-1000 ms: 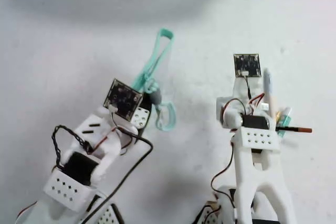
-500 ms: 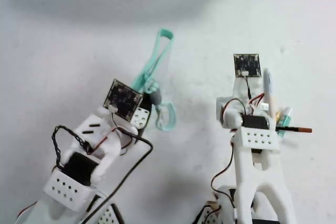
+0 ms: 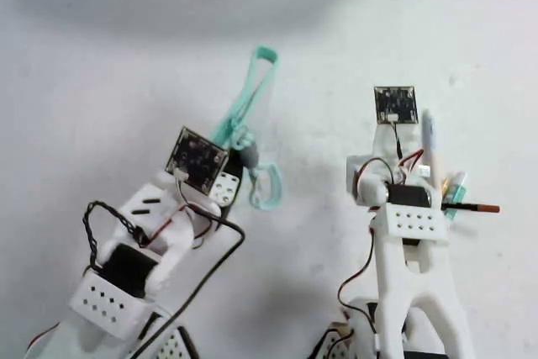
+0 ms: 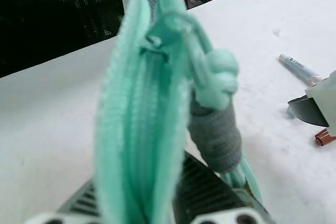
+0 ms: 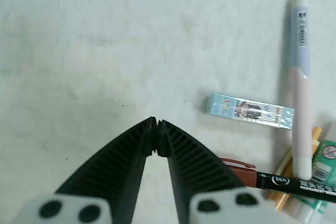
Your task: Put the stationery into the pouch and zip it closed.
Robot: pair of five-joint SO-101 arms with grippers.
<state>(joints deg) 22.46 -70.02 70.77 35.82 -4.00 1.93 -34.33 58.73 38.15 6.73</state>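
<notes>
My left gripper (image 4: pixel 144 198) is clamped on the pouch (image 4: pixel 139 129), holding it upright; my right gripper (image 5: pixel 157 135), jaws together and empty, hovers just beside the eraser (image 5: pixel 249 111) and pen (image 5: pixel 300 77); I judge loading hasn't started; next it must open over one.

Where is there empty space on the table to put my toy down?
The table is bare left of the pouch, along its far edge, and between pouch and right arm. It is crowded by the pens beside the right arm.

pouch (image 4: pixel 137 129): woven cloth | right claw (image 5: pixel 157 125): ribbed matt plastic | table (image 5: pixel 105 35): matt, grainy
</notes>
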